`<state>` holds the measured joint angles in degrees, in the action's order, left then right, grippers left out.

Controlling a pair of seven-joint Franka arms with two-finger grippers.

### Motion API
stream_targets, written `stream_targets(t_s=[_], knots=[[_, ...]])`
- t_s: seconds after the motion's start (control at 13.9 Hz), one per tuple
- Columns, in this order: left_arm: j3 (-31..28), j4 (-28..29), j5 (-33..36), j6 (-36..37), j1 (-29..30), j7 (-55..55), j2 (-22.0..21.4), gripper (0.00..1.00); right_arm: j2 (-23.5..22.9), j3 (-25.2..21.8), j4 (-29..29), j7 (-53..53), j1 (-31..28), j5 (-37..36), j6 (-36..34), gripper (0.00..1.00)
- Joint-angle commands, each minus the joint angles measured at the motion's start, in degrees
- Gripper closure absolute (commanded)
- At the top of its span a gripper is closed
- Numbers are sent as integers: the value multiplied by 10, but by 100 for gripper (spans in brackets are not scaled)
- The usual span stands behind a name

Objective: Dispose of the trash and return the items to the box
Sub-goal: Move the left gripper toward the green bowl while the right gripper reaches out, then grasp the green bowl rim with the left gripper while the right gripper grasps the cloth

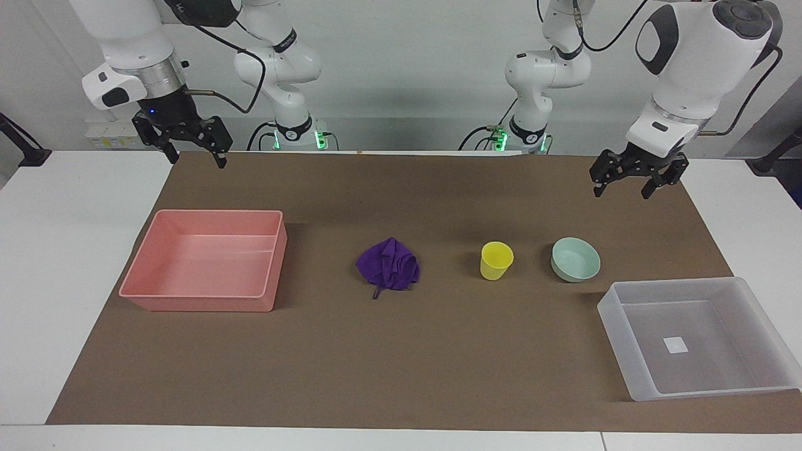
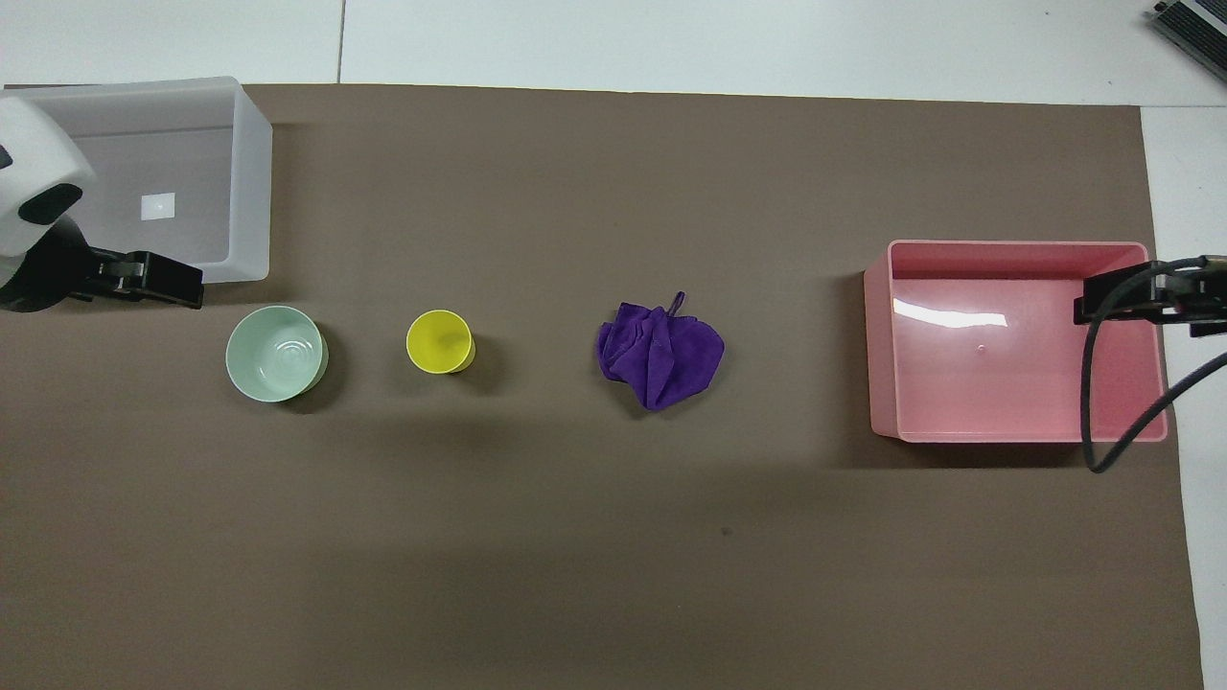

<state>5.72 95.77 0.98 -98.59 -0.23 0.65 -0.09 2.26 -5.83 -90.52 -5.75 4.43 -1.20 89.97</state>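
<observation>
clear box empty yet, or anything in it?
Empty. The clear box shows only its white label on the bottom; the yellow cup and mint bowl stand on the mat beside it.

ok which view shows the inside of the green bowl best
The overhead view: it looks straight down into the mint-green bowl, showing its whole bottom and full round rim. The facing view shows the bowl at a slant, so part of the inside is hidden by its wall.
</observation>
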Motion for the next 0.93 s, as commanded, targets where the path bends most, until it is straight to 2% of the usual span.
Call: stream_targets(t_s=[0.0,0.22,0.36,0.57,0.86], knots=[[-1,103,10,-80,15,1,-49,0,0,1,-6,14,9,1,5,0],[-1,156,10,-142,35,2,-48,0,9,1,-62,-3,53,1,82,0],[-1,201,10,-198,52,4,-44,0,-2,1,-85,-39,94,8,127,0],[-1,275,10,-292,53,3,-39,0,-62,3,-117,-105,164,27,249,0],[-1,321,10,-379,53,2,-4,0,-135,4,-122,-127,224,57,341,0]])
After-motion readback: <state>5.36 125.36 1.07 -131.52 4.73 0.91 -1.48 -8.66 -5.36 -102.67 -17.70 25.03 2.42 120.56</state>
